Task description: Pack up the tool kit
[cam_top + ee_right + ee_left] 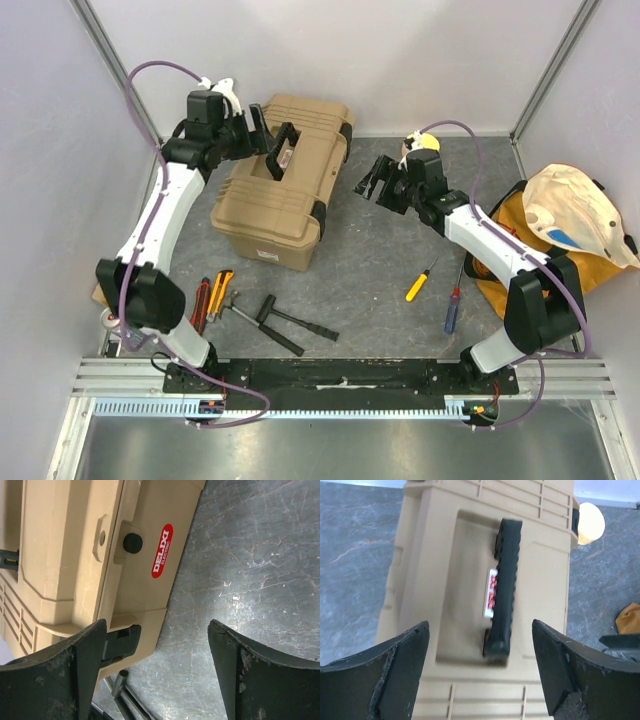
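**Desk:** Where is the toolbox [285,185] relative to your left end effector [480,625]?

**Operator:** Right under it. In my left wrist view the tan lid fills the picture, and the black handle [503,587] stands up from its recess, ahead of the fingers and between them. The jaws are spread wide and I have hold of nothing.

**Desk:** And the right end effector [157,624]?

**Operator:** It is also spread wide and empty. It hangs just beside the toolbox's right-hand side. One finger overlaps the corner by a black latch [120,642], and the other is over bare bench [260,555]. I can't tell whether it is touching.

**Desk:** Is the box shut?

**Operator:** From above I see the lid down. The box sits at the back left of the bench.

**Desk:** And the loose tools?

**Operator:** They are well apart from both end effectors, toward me. I see a yellow screwdriver [417,286], a blue-handled screwdriver [453,312], red and orange hand tools [212,298], and a black tool [280,322].
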`<move>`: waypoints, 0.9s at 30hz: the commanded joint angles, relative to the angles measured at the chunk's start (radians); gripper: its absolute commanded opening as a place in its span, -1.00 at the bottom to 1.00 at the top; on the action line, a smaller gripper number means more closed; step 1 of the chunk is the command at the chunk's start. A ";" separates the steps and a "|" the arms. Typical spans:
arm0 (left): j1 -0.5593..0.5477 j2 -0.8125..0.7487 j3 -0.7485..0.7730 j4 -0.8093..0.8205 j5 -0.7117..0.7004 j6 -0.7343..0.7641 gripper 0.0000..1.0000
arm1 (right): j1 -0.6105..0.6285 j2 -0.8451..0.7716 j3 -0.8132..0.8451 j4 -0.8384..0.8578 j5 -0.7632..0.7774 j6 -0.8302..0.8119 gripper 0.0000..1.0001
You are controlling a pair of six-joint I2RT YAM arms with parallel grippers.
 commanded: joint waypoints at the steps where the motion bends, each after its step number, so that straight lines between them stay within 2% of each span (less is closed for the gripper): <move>1: 0.013 -0.168 -0.127 -0.008 -0.071 -0.019 0.78 | 0.015 -0.046 -0.044 0.076 -0.045 0.034 0.78; 7: 0.052 -0.345 -0.367 0.018 -0.043 -0.093 0.78 | 0.059 -0.064 -0.128 0.148 -0.128 0.095 0.76; 11: 0.070 -0.454 -0.529 0.061 -0.009 -0.125 0.79 | 0.082 -0.098 -0.234 0.340 -0.133 0.224 0.79; 16: 0.085 -0.486 -0.603 0.057 -0.037 -0.125 0.79 | 0.113 -0.088 -0.316 0.536 -0.130 0.366 0.84; 22: 0.085 -0.523 -0.668 0.041 -0.103 -0.098 0.79 | 0.150 -0.040 -0.386 0.711 -0.081 0.452 0.94; 27: 0.087 -0.532 -0.718 0.041 -0.088 -0.082 0.79 | 0.150 -0.017 -0.394 0.748 -0.042 0.473 0.95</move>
